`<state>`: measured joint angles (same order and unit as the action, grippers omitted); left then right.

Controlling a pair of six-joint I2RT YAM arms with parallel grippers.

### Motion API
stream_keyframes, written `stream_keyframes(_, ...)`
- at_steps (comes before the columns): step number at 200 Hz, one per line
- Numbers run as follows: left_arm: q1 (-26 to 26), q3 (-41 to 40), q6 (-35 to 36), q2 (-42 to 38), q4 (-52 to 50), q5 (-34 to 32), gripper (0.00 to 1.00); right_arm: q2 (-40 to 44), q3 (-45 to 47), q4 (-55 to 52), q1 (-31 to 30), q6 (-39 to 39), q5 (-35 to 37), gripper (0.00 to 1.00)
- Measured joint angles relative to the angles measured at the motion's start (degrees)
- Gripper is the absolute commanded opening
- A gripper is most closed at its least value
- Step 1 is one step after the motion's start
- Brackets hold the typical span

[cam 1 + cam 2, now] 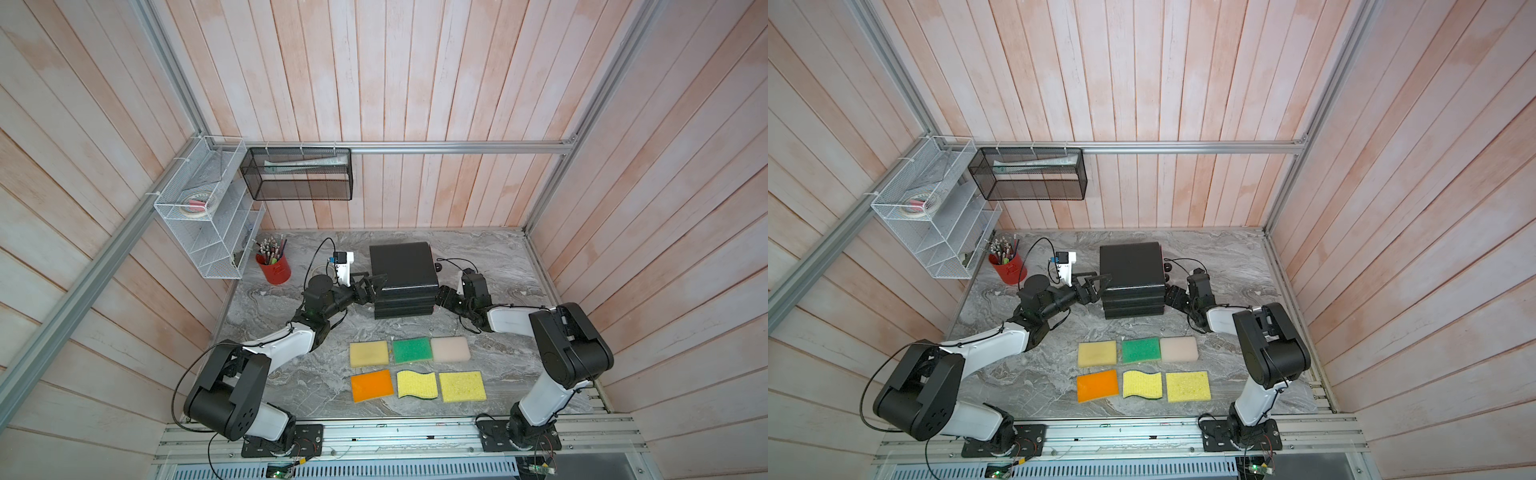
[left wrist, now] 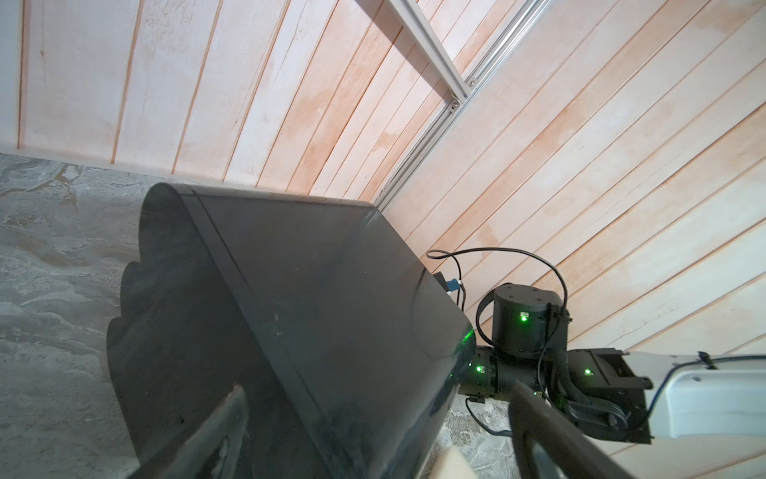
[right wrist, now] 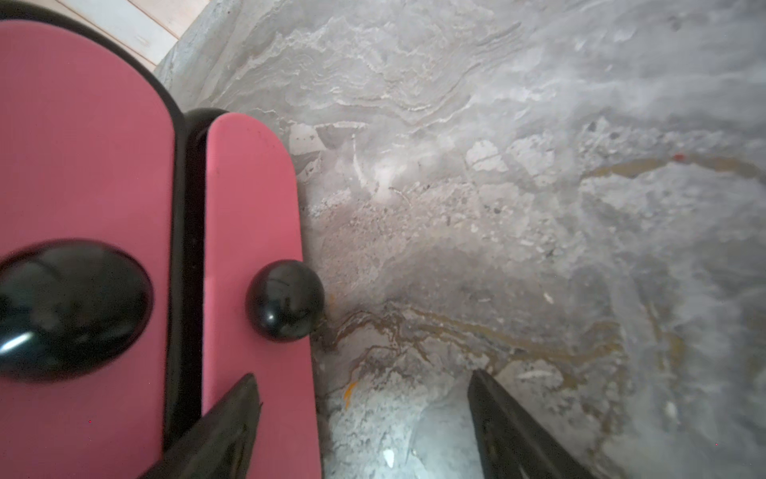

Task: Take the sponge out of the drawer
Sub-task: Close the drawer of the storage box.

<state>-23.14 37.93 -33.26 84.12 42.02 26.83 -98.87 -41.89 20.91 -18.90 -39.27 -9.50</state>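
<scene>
The black drawer unit (image 1: 403, 278) (image 1: 1131, 274) stands mid-table in both top views. Its pink drawer fronts (image 3: 248, 207) with round black knobs (image 3: 285, 299) face right and look shut. The sponge is hidden; no inside of a drawer shows. My left gripper (image 1: 378, 286) (image 1: 1100, 286) (image 2: 378, 390) is open, with its fingers straddling the unit's upper left corner and a gap on one side. My right gripper (image 1: 440, 297) (image 1: 1173, 297) (image 3: 362, 375) is open and low beside the drawer fronts. One finger (image 3: 232, 414) overlaps the smaller pink front, and nothing lies between the fingers.
Several flat foam pads, yellow, green, cream and orange, lie in two rows near the front, the green one (image 1: 411, 350) in the back row. A red pen cup (image 1: 273, 268) stands back left. A white wire rack (image 1: 203, 208) and a black mesh basket (image 1: 299, 174) hang on the walls.
</scene>
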Motion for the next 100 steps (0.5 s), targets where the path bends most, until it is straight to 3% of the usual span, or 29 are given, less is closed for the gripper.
stream_keyframes(100, 0.0, -0.8, -0.7, -0.1, 4.2, 1.6, 1.0, 1.8, 4.5, 7.1, 0.0, -3.1, -4.2, 0.81)
